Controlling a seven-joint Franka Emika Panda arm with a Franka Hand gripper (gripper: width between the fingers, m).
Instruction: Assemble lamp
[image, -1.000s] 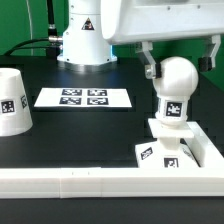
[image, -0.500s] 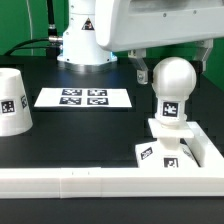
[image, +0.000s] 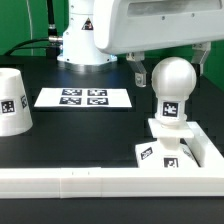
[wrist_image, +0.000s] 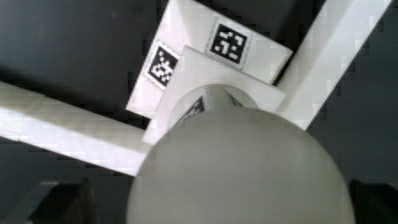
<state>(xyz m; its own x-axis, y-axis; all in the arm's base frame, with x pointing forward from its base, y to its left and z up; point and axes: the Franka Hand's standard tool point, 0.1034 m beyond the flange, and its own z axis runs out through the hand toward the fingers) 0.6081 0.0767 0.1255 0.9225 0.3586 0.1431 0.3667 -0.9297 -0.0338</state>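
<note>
The round-headed bulb (image: 170, 88) stands upright on the blocky square base (image: 163, 150) at the exterior view's right, against the rail's corner. My gripper (image: 172, 70) hangs over the bulb's head with its jaws open to either side; one finger (image: 142, 73) shows just clear of the head. In the wrist view the bulb (wrist_image: 240, 160) fills the space between the jaws of my gripper (wrist_image: 214, 205), with the tagged base (wrist_image: 214, 55) beyond it. The cone shade (image: 12, 100) stands alone at the exterior view's left.
The marker board (image: 85, 97) lies flat in the middle of the black table. The long white rail (image: 100, 180) runs along the front and turns up the right side. The arm's white pedestal (image: 85, 40) stands behind the marker board.
The visible finger has moved away from the bulb's head toward the exterior view's left, so a gap now shows. The bulb has shifted slightly left; the base has not moved.
</note>
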